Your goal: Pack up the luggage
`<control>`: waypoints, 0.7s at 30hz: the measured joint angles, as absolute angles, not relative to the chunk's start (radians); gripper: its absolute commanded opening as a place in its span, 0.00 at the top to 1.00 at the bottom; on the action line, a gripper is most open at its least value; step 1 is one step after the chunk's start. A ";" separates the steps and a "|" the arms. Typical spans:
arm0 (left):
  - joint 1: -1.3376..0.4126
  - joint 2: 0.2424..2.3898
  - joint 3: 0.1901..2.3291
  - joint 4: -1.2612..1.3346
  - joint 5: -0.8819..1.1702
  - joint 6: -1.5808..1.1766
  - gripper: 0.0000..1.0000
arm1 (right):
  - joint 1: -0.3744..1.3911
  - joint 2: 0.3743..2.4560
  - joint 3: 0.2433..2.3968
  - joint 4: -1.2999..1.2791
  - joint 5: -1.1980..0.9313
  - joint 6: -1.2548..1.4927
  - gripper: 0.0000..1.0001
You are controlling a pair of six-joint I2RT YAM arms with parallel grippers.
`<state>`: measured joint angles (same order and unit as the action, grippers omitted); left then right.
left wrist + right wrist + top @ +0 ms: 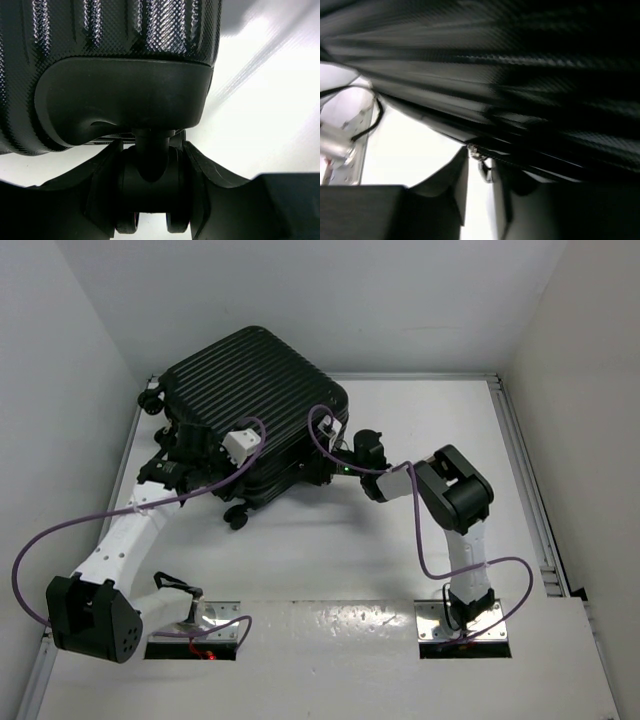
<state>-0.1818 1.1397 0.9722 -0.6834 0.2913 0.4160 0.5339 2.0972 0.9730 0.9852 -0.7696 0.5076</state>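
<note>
Luggage (250, 390) is parked at the back left of the white desk (400, 560), ribbed shell up. One caster wheel (150, 192) is clamped by the left pincer (151, 150). A zipper pull (482, 165) is seen dangling inside the right pincer (480, 175), but whether it's actually pinched can't be told tbh.

1 suitcase (255, 390). At least 2 wheels (237, 517) visible from above. 2 robot arms (125, 535). 2 grippers: left gripper (152, 155), right gripper (480, 170). 2 purple cables (419, 540). 2 base plates (225, 615). 1 table (330, 540).
</note>
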 measured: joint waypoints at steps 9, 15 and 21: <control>-0.183 1.113 0.945 -0.652 0.258 0.395 1.00 | 0.541 2.105 0.980 0.986 -0.678 0.519 1.00; -0.144 1.085 0.922 -0.652 0.275 0.441 1.00 | 0.521 1.993 0.867 0.982 -0.571 0.421 1.00; -0.009 1.024 0.873 -0.667 0.340 0.598 1.00 | 0.457 1.936 0.820 0.947 -0.415 0.290 1.00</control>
